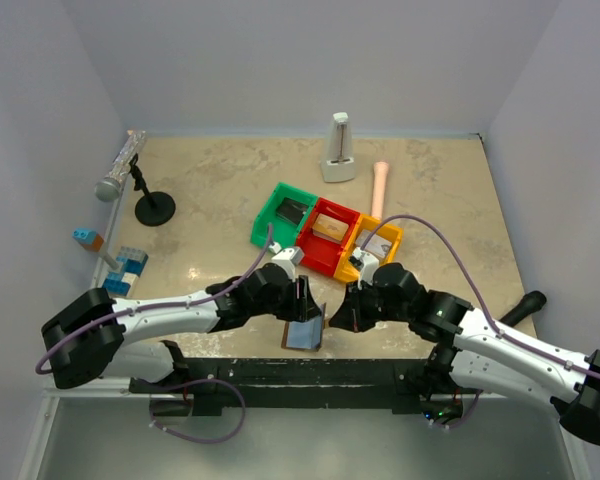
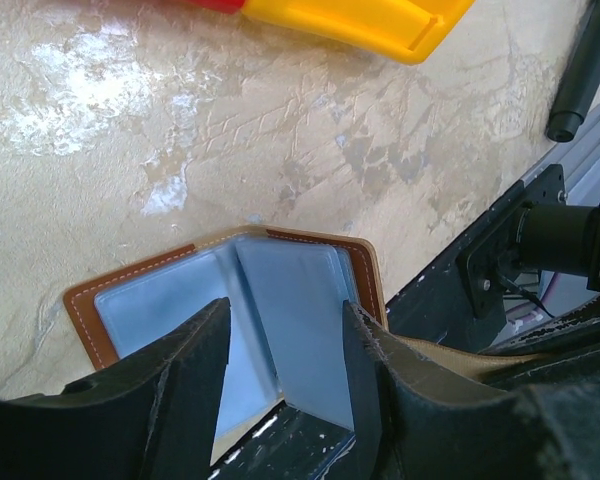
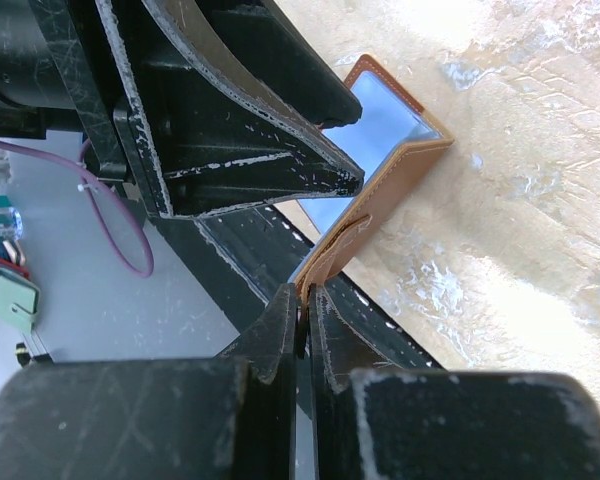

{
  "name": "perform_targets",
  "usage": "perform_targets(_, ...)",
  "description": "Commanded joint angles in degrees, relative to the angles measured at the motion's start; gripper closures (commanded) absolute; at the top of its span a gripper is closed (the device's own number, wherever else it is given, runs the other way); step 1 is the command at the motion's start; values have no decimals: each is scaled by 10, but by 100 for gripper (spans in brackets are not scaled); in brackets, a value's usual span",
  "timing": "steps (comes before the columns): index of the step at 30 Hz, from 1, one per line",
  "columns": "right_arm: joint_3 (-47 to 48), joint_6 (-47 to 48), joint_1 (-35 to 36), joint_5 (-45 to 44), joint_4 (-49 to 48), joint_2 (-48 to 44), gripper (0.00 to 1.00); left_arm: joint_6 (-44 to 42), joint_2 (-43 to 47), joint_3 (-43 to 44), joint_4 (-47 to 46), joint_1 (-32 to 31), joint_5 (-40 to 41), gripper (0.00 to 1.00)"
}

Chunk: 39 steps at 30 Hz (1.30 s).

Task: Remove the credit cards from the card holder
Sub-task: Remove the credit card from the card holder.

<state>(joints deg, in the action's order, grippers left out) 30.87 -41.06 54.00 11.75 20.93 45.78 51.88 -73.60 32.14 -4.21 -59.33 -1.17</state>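
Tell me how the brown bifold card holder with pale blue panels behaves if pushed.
Probably floppy: the card holder bends at its fold, one flap flat, one raised. Likely light, since the right gripper props it by one thin edge. May pivot around that pinch.

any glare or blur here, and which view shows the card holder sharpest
Top external: even soft light, sharp, card holder small. Left wrist: card holder sharpest, white glare on the table, left fingers soft. Right wrist: table washed out by glare, right fingers blurred up close.

Beige tabletop (image 1: 230,180) (perhaps stone), pale walls (image 1: 280,60)
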Motion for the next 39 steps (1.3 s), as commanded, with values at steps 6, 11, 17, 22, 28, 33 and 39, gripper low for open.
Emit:
perform_targets(6,13,-3,2,-8,-15,-6,100,-1,22,13,11,-6,28,47)
perform_targets(11,8,-3,2,-14,-14,-4,100,4,17,12,5,-6,21,47)
perform_targets(17,0,-3,2,-16,-17,0,100,7,20,12,0,-6,18,47)
perform_targets(22,-2,-3,2,-17,-18,0,100,7,28,13,2,-7,20,47)
perform_targets(28,-4,-2,2,-18,-17,0,100,3,32,20,9,-13,28,47)
perform_targets(33,-3,-3,2,-17,-17,-3,100,1,14,31,20,-19,30,47)
perform_targets(39,-4,-2,2,-17,-17,-3,100,-3,-2,42,21,-26,30,47)
